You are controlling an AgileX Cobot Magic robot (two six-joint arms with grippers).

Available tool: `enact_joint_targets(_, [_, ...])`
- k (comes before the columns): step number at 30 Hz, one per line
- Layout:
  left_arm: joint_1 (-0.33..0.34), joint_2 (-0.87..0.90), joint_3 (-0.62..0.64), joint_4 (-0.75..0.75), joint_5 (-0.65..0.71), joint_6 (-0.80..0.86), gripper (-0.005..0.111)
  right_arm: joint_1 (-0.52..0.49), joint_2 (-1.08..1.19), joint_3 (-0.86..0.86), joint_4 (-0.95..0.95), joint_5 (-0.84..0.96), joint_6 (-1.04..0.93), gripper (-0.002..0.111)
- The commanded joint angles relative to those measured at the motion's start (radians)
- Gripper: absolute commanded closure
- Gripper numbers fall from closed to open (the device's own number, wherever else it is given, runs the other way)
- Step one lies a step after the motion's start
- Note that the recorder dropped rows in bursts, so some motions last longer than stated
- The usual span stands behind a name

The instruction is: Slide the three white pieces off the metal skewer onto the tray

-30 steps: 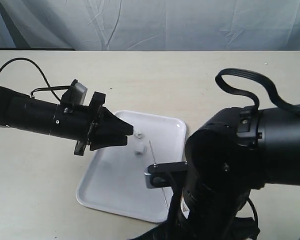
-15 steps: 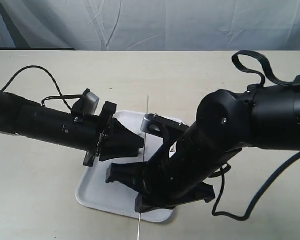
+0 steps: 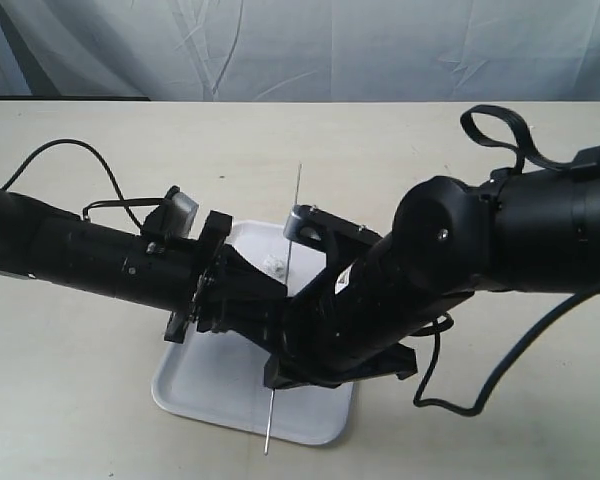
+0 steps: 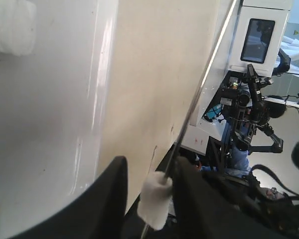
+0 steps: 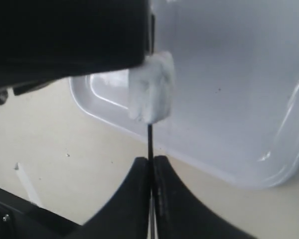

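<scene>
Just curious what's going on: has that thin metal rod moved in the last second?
Yes. The metal skewer has shifted left across the tray, and its ends now reach past the far and near rims.

The metal skewer (image 3: 295,195) slants over the tray (image 3: 195,392), its ends past the tray's far and near rims. The left arm (image 3: 90,260) and right arm (image 3: 450,260) meet above the tray, with two white pieces (image 3: 276,265) lying on it.
</scene>
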Motion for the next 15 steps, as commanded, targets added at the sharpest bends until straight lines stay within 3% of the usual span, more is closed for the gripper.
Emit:
enact_joint_targets(1, [-0.003, 0.0, 0.006, -0.012, 0.008, 0.01, 0.076, -0.054, 0.002, -0.033, -0.004, 0.066, -0.02, 0.109])
enact_joint_targets(15, [-0.035, 0.0, 0.006, -0.049, 0.066, 0.045, 0.076, -0.068, 0.064, -0.142, -0.014, 0.154, -0.021, 0.109])
